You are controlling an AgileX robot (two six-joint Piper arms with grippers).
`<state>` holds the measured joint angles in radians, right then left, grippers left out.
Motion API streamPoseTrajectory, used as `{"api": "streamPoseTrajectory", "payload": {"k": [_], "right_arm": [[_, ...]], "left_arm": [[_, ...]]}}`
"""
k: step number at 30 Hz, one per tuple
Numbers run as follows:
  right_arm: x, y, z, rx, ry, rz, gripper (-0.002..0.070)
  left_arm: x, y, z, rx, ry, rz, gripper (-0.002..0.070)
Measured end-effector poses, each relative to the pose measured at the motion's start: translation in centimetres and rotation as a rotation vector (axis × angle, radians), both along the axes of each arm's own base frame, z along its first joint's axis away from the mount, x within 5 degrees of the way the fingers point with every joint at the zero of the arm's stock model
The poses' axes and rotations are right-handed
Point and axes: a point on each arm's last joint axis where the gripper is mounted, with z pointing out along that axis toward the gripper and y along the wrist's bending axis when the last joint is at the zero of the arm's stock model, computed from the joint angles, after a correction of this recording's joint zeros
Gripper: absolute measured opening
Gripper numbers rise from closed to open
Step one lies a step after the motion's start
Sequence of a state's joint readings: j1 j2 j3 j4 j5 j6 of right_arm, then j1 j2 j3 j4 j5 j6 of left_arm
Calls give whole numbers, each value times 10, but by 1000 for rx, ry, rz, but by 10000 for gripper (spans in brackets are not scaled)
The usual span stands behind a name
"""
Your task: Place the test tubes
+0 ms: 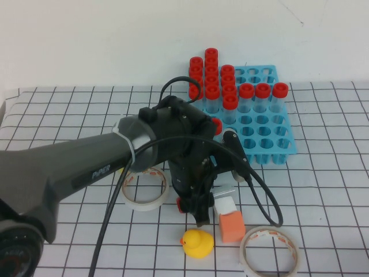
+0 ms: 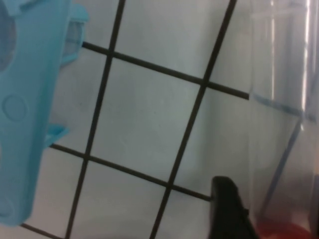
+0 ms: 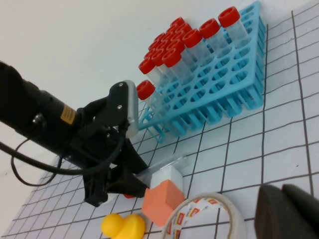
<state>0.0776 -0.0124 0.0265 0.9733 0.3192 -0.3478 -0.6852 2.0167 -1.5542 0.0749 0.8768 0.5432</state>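
A blue test-tube rack (image 1: 271, 144) stands at the back, with several red-capped tubes (image 1: 229, 104) upright in its far and left holes. My left gripper (image 1: 202, 216) points down at the table in front of the rack, shut on a clear test tube (image 3: 167, 165) near its red cap. The tube sticks out sideways over the white block. In the left wrist view the tube (image 2: 284, 124) runs beside one dark finger (image 2: 227, 209), with the rack's edge (image 2: 30, 124) close by. My right gripper (image 3: 289, 214) is shut and empty, low near a tape roll; the high view does not show it.
A yellow rubber duck (image 1: 197, 242), an orange block (image 1: 232, 225) and a white block (image 1: 225, 205) sit just in front of the left gripper. One tape roll (image 1: 141, 205) lies left of it, another (image 1: 248, 262) at the front right. A black cable (image 1: 265, 196) loops nearby.
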Motion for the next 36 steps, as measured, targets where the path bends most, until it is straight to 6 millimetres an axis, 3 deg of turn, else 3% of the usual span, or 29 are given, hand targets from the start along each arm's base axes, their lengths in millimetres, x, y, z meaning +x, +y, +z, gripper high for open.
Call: {"api": "streamPoseTrajectory", "payload": {"k": [5, 12, 18, 28, 36], "right_arm": [[0, 0, 0, 0, 1, 2, -1], [-1, 2, -1, -2, 13, 20, -1], [-1, 2, -2, -3, 17, 26, -1], [-1, 2, -2, -3, 17, 26, -1], [-1, 2, -2, -3, 17, 26, -1]], "left_arm": [[1, 1, 0, 20, -13, -37, 214], [7, 6, 6, 109, -79, -93, 215], [11, 8, 30, 174, -104, -185, 215], [-19, 17, 88, 169, -80, -576, 215], [-18, 24, 96, 246, -122, -613, 215]]}}
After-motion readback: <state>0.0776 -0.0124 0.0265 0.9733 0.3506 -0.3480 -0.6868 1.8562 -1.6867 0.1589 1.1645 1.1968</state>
